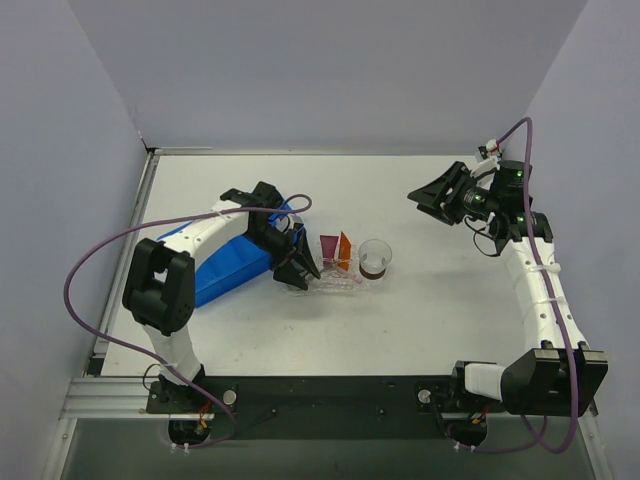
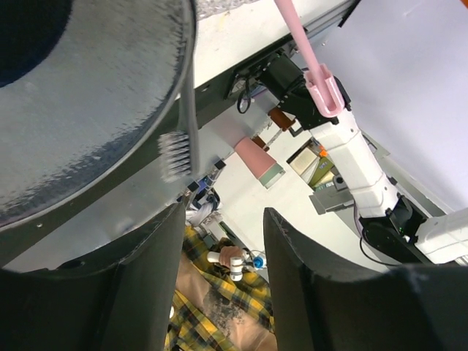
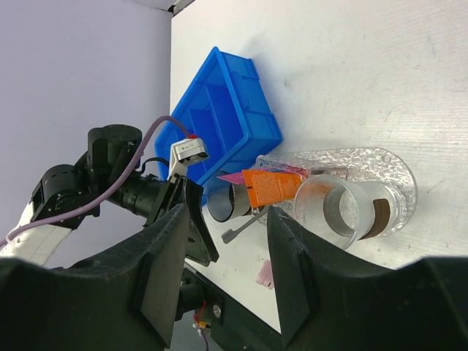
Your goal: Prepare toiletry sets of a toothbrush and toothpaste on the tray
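Top view: left gripper [image 1: 297, 268] jaws spread, empty over the tray [image 1: 350, 284], toothbrush [image 2: 300, 36] just past them, right gripper [image 1: 420, 198] spread too, so placing looks done, lift clear next.

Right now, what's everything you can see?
tray: one, clear, centre
orange toothpaste: one, orange, on the tray
magenta toothpaste: one, magenta, beside it
cups: two, clear with dark bottoms, one on the tray, one by its left end
pink toothbrush: one, pink, near the tray's right end
grey toothbrush: one, grey, at the left cup
bin: one, blue, left of the tray
left gripper: one, black, open, at the tray's left end
right gripper: one, black, open, far right
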### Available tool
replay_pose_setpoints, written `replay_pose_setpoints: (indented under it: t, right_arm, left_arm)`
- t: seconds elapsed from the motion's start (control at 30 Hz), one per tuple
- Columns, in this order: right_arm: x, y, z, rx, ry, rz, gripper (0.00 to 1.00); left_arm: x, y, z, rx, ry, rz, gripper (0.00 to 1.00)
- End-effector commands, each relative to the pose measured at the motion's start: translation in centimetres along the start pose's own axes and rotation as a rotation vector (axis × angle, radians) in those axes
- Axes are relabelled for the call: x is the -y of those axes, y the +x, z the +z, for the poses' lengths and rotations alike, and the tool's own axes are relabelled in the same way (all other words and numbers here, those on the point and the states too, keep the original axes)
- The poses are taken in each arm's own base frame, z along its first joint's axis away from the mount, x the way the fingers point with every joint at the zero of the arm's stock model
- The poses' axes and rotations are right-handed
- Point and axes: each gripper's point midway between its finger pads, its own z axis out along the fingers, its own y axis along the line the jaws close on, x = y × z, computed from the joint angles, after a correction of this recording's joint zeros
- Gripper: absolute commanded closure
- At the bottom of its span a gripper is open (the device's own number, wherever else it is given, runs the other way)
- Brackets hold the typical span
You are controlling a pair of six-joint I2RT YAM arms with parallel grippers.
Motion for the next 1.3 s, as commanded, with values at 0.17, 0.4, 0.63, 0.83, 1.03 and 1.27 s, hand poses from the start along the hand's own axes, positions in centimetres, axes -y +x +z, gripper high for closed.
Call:
replay_pose_setpoints:
  t: [0.17,0.4,0.63,0.83,1.03,1.27]
  right_arm:
    - [-1.2,-0.6,-1.0,0.035,-0.043,-0.046,0.58]
    - [-1.2,-1.0,-2.4,0.068,0.008,-0.098,0.58]
    - [-0.8,-1.3,-4.5,0.115,0.101,-0.183,0.58]
    - [-0.5,-1.2,-6.6,0.153,0.189,-0.255,0.58]
    - [-0.5,-0.7,-8.0,0.189,0.214,-0.285,0.58]
    - [0.8,0.6,-8.9,0.211,0.248,-0.296,0.58]
  left_arm:
    - [0.6,0.5,-3.9,0.147,-0.063,0.158,0.42]
    - [0.2,-0.1,-6.8,0.297,-0.114,0.227,0.42]
    - [1.1,-1.7,-11.8,0.596,-0.145,0.326,0.41]
    - [2.8,-1.9,-17.3,0.915,-0.14,0.413,0.41]
    - [4.0,-1.1,-23.4,1.275,-0.137,0.454,0.38]
    - [3.1,0.9,-27.8,1.56,-0.136,0.479,0.3]
